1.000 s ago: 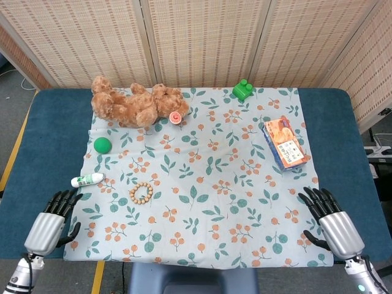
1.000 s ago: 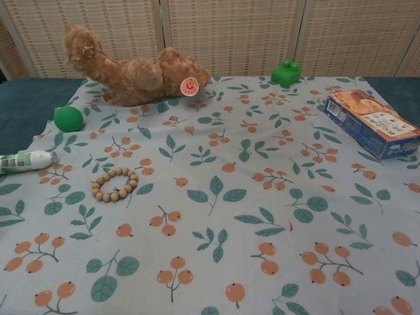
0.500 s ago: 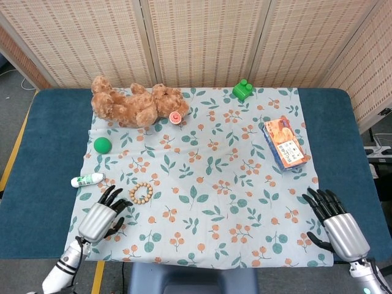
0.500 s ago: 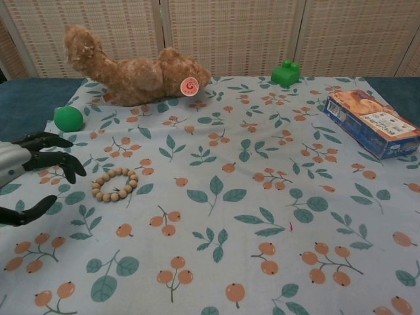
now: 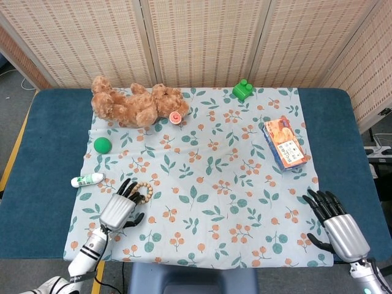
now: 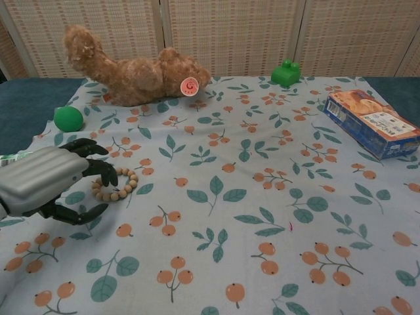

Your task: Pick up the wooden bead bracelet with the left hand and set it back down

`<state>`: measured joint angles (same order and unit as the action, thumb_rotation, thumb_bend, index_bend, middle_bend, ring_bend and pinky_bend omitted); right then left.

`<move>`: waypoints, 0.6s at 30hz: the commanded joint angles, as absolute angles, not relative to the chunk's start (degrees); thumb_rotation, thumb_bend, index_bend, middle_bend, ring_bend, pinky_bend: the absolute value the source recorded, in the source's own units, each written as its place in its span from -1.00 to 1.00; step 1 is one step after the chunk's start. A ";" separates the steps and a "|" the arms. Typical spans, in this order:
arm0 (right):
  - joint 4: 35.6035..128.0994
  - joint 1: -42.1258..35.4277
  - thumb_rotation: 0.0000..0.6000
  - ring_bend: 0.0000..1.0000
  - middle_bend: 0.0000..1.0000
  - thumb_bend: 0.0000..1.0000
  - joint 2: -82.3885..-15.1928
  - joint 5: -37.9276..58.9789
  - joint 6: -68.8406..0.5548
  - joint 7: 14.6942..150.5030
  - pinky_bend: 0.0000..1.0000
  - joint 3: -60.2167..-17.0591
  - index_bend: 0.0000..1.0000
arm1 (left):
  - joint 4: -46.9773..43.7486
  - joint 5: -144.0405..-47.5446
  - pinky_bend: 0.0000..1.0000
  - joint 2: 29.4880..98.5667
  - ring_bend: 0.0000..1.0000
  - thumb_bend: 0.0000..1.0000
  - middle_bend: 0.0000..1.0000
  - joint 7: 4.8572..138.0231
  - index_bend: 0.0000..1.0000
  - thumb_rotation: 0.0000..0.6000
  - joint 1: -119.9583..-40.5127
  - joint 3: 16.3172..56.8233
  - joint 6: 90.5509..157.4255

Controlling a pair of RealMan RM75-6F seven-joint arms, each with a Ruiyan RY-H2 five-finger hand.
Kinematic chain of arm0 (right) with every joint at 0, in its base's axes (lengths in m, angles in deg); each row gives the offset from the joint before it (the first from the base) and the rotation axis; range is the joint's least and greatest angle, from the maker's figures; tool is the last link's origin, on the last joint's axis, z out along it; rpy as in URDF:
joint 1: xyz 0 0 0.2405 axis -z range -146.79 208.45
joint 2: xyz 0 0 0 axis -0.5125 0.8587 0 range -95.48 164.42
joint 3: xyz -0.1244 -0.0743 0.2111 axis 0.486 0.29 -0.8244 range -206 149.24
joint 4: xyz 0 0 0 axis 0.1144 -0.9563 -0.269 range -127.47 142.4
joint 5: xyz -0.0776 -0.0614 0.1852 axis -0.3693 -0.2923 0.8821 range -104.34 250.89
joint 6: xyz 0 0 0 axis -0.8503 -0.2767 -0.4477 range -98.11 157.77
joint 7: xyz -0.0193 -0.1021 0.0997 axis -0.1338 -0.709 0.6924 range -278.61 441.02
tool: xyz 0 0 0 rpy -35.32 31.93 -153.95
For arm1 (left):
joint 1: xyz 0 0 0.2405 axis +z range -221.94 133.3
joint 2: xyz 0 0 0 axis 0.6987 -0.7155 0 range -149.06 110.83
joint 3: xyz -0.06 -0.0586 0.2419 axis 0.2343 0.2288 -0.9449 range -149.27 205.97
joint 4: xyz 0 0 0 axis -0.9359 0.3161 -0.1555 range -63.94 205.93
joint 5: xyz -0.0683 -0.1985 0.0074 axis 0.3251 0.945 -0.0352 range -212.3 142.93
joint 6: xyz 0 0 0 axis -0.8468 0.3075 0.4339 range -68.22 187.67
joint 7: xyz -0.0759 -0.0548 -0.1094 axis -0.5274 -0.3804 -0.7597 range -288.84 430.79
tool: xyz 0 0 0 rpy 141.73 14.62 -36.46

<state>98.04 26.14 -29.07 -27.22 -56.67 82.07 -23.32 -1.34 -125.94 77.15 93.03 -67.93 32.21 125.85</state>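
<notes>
Fingertips (image 6: 108, 176) of my left hand (image 5: 119, 210) hover over the near edge of the wooden bead bracelet (image 6: 117, 186), which lies flat on the floral cloth (image 5: 220, 202) at lower left of both views, just right of a white tube (image 5: 87, 180). The hand is half closed and grips nothing; from the chest view I cannot tell whether any fingertip touches the beads. My right hand (image 5: 338, 225) hovers splayed and empty at lower right of the head view. I judge the pickup not yet made. To do it well, I would lower the fingers inside the ring while bringing the thumb under its near side, pinching the beads rather than the cloth, since the fabric could bunch and lift. A green ball (image 5: 102, 145) and teddy bear (image 5: 135, 104) sit well clear toward upper left.
</notes>
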 commanded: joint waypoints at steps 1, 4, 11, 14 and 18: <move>98.09 26.17 1.00 -1.00 -1.00 -0.70 -28.88 -27.30 -56.78 82.29 -1.00 -23.30 -1.00 | 3.88 -124.62 -0.91 81.29 -0.78 -0.18 -0.27 99.40 -0.30 0.47 -69.09 32.89 126.19; 98.09 26.24 1.00 -1.00 -1.00 -0.70 -28.78 -27.40 -56.86 82.42 -1.00 -23.24 -1.00 | 6.40 -124.08 -0.90 82.89 -0.78 -0.18 -0.27 101.03 -0.30 0.52 -69.47 32.75 126.09; 98.14 26.50 1.00 -1.00 -1.00 -0.70 -28.51 -27.50 -57.32 82.83 -1.00 -23.24 -1.00 | 10.06 -123.62 -0.90 84.71 -0.75 -0.18 -0.22 102.53 -0.23 0.60 -70.40 32.42 126.29; 98.13 26.49 1.00 -1.00 -1.00 -0.70 -28.50 -27.40 -57.20 82.88 -1.00 -23.28 -1.00 | 10.52 -123.86 -0.90 84.92 -0.69 -0.18 -0.12 103.01 -0.14 0.80 -70.68 32.09 126.75; 98.14 26.55 1.00 -1.00 -1.00 -0.70 -28.48 -27.45 -57.27 82.92 -1.00 -23.30 -1.00 | 11.66 -124.36 -0.90 85.61 -0.55 -0.12 0.09 103.72 0.07 1.00 -70.79 31.46 127.73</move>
